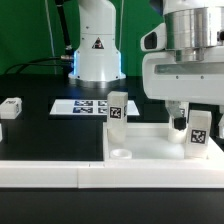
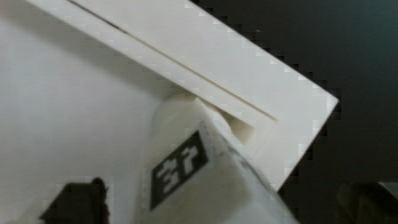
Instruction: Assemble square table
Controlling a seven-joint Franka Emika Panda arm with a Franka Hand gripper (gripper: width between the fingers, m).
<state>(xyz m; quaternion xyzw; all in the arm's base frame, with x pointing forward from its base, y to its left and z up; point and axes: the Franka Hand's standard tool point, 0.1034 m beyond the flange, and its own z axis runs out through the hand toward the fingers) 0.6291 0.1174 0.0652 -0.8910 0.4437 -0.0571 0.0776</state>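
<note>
On the black surface [image 1: 45, 135], one square table slab [image 1: 150, 142] was seen. It lay flat toward the exterior view's right. One round socket [image 1: 119, 154] was visible in its near corner, on the exterior view's left side of the slab.

Four small white legs with black-and-white tags were counted. The first leg [image 1: 10, 108] was placed far at the exterior view's left, well apart from the slab. The second leg [image 1: 117, 108] was set upright at the far edge of the slab, just beside the one marker board [image 1: 84, 105]. It stood on the slab. The third and fourth legs were found on the slab at the exterior view's right, directly under the arm.

One claw [image 1: 180, 120] was held low over the slab, close to the third leg. In the wrist view two dark fingers [image 2: 80, 200] were seen wide apart, and the tagged leg was situated between them near a corner of the slab. A gap was left on each side, so the claw was released and nothing was gripped.

One white robot base [image 1: 97, 45] was seen behind the marker board.
</note>
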